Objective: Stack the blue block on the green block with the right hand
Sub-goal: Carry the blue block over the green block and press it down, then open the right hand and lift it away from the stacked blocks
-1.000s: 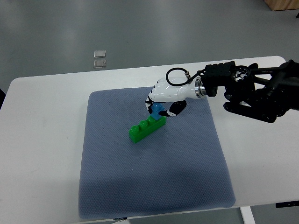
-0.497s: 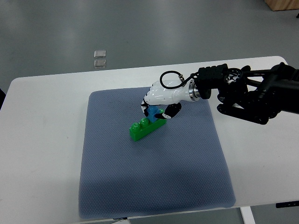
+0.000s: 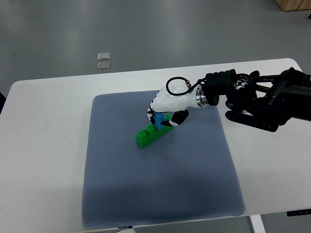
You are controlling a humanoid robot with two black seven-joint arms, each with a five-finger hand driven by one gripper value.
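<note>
"Where's the blue block (image 3: 159, 118) now?"

"Pinched in the right hand (image 3: 167, 105), fingers curled around it, sitting just short of the far end of the green block (image 3: 152, 133). From here I can't tell whether the studs have seated or it's only resting on top."

"Why hold it from above like that?"

"My guess is so the hand can push straight down. The green block is long and lies slantwise, pointing from about seven o'clock to one o'clock on the mat (image 3: 121, 194)."

"What's that mat for?"

"It's grey-blue woven cloth, finely dimpled, which probably keeps hard glossy plastic from skating on the smooth white table (image 3: 43, 160). The hand itself is shiny white shell with black joints."

"And the left arm?"

"Not in sight."
</note>
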